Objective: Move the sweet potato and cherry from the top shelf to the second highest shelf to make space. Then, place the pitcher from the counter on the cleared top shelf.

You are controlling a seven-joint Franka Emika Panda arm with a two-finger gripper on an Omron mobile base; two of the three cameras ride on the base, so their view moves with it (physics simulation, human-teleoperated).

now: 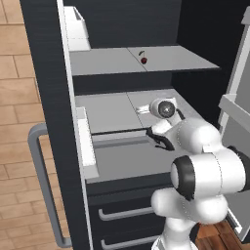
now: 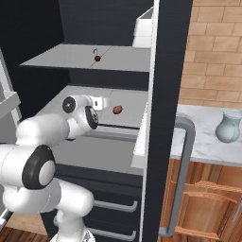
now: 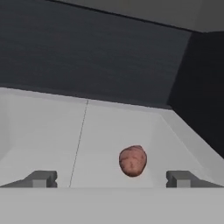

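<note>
An open dark fridge stands against a brick wall, with a marbled counter off to the gripper's right, well apart from it. Above the gripper is the top shelf, a mid-grey slab; the gripper itself reaches in at the level of the second highest shelf, the paler slab with a light front rail. The pitcher waits upright on the counter, far from the hand.

The gripper is spread wide and holds nothing; in the hand view its two dark tips sit well apart at the bottom. The sweet potato lies on the second highest shelf just ahead of the tips, free of them and a little toward the right one. It looks set down, so that part of the job seems done.

The cherry rests on the top shelf, above and beyond the hand. The next move is probably to draw straight back out, clear of the sweet potato and the slab overhead, then rise to the cherry. It is tiny and round, so the tips should close slowly around the ball, not the stem, or it may roll away.
</note>
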